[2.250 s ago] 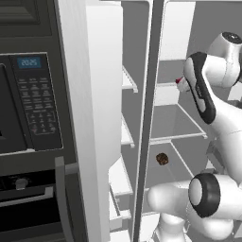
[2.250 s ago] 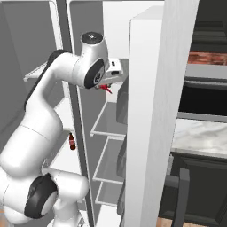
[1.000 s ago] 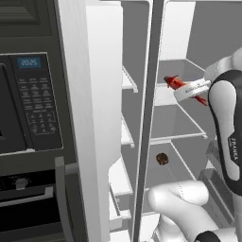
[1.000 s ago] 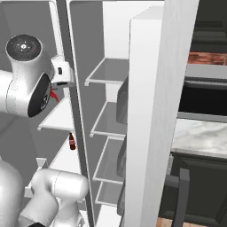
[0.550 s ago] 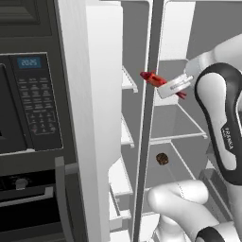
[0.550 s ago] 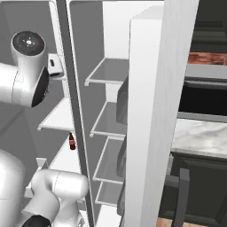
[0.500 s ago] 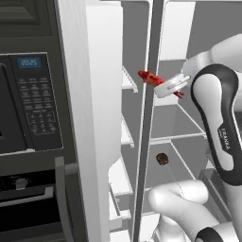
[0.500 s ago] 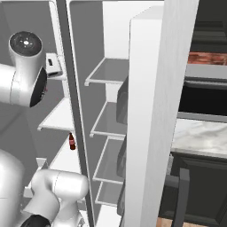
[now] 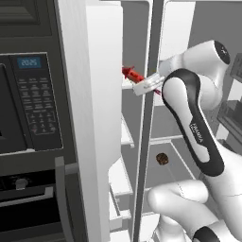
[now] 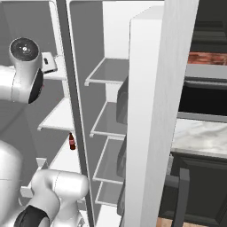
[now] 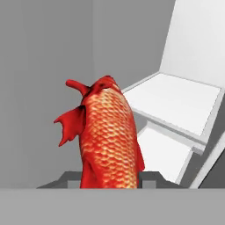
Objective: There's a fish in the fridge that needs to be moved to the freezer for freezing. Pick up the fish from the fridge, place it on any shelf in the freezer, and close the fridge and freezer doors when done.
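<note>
Red scaly fish, held in the gripper, pokes into the open freezer.

You can read "20:25" on the small blue display above the keypad of the black microwave. Lettering on the arm's dark forearm is too small to read.

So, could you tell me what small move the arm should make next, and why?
Probably push forward a little and lower: the gripper is shut on the fish, which has crossed into the freezer, with a white shelf just ahead.
</note>
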You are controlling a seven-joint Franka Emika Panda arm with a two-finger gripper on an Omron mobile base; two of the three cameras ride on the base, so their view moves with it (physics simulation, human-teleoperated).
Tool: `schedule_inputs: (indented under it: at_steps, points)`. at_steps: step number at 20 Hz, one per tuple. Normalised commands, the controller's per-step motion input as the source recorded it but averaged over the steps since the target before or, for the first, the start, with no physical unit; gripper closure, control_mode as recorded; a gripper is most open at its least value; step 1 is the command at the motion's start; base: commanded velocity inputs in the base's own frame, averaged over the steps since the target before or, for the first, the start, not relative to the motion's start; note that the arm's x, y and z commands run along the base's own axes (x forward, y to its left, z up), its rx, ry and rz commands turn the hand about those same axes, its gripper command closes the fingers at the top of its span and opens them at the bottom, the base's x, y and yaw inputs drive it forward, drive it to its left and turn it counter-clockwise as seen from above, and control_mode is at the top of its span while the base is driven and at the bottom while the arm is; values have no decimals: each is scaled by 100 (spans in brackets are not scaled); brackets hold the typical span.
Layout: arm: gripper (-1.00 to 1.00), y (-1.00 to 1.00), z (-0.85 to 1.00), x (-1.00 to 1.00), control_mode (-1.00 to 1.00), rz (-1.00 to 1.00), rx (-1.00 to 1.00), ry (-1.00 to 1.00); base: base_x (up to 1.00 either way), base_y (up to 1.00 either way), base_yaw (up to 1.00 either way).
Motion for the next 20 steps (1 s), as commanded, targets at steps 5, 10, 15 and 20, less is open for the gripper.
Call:
schedule_inputs:
  at_steps: [5, 10, 15, 20]
  points:
    - [100, 11, 11, 35, -100, 23, -1, 14, 0, 0, 0]
    - [100, 29, 0, 42, -100, 14, -17, -5, 0, 0, 0]
    - [100, 14, 0, 45, -100, 14, -21, 0, 0, 0, 0]
    - [100, 2, -5, 25, -100, 17, -19, -3, 0, 0, 0]
